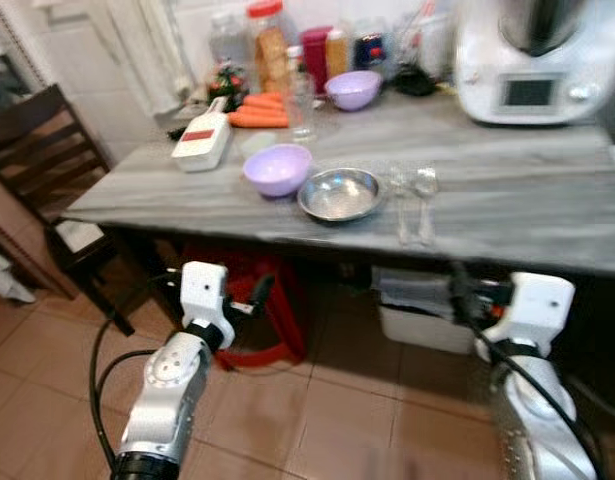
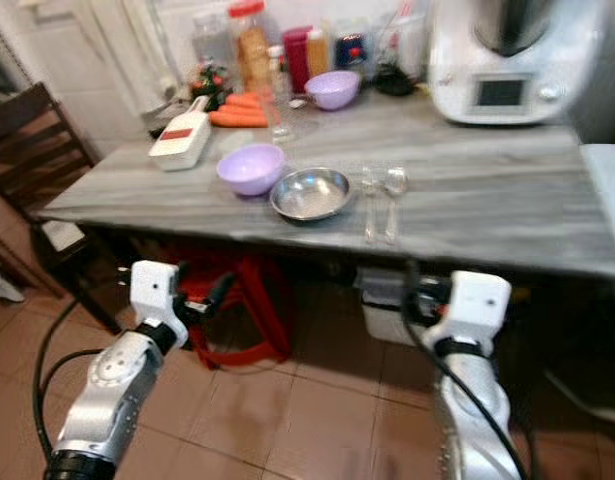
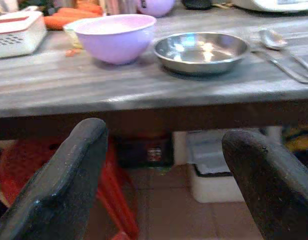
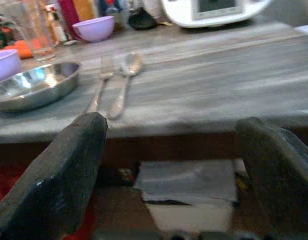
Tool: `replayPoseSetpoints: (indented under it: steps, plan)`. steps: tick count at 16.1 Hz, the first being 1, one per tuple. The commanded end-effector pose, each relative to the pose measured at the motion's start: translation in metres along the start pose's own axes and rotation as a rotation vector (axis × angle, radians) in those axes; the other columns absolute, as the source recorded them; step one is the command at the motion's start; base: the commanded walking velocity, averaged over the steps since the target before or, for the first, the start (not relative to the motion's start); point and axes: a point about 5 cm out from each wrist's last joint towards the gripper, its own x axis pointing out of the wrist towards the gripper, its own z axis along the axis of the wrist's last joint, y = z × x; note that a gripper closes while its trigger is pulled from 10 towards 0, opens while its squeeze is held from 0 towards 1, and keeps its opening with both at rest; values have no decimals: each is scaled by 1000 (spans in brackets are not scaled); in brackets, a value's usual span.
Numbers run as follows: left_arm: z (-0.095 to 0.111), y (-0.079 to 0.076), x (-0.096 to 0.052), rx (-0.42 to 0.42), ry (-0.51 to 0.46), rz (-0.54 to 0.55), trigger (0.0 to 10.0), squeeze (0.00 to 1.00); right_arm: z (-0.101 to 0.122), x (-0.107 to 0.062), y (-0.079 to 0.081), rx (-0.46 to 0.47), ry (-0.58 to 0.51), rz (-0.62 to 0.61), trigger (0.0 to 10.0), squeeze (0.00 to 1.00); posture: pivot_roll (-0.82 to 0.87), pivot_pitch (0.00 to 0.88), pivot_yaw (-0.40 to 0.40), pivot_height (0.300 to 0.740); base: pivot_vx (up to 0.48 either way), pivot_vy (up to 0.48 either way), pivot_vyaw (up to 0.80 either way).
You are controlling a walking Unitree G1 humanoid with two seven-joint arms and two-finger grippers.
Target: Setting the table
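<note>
While both arms are in front of the surface (image 1: 507, 200) edge, my left tool (image 3: 164, 185) gapes empty in front of the purple bowl (image 1: 278, 168) and steel dish (image 1: 340, 193). Fork (image 1: 401, 205) and spoon (image 1: 425, 200) lie pointing away from me, nearer my right tool (image 4: 174, 175), also spread wide. Its wrist view shows their handles reaching toward the edge.

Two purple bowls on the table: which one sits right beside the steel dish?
The nearer purple bowl, close to the table's front edge, just left of the steel dish. The other purple bowl stands far back among the bottles and jars.
</note>
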Motion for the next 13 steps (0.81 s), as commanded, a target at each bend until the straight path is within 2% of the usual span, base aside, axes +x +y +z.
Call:
replayPoseSetpoints:
  steps: [1,5,10,13]
  plan:
    - [1,12,-4,26,2,32,10000,0,-1,0,10,20,10,39,10000,0,-170,0,154,740,-296,0,0]
    - [1,11,-4,25,2,32,10000,0,-2,2,12,20,16,44,10000,0,-167,0,153,740,-293,0,0]
    - [2,8,-4,-1,-29,-29,10000,0,1,1,7,54,-1,8,10000,0,-169,0,156,740,0,0,0]
    - [4,2,-1,11,-43,-48,10000,0,1,1,7,69,5,2,10000,0,-174,0,159,740,0,0,-152]
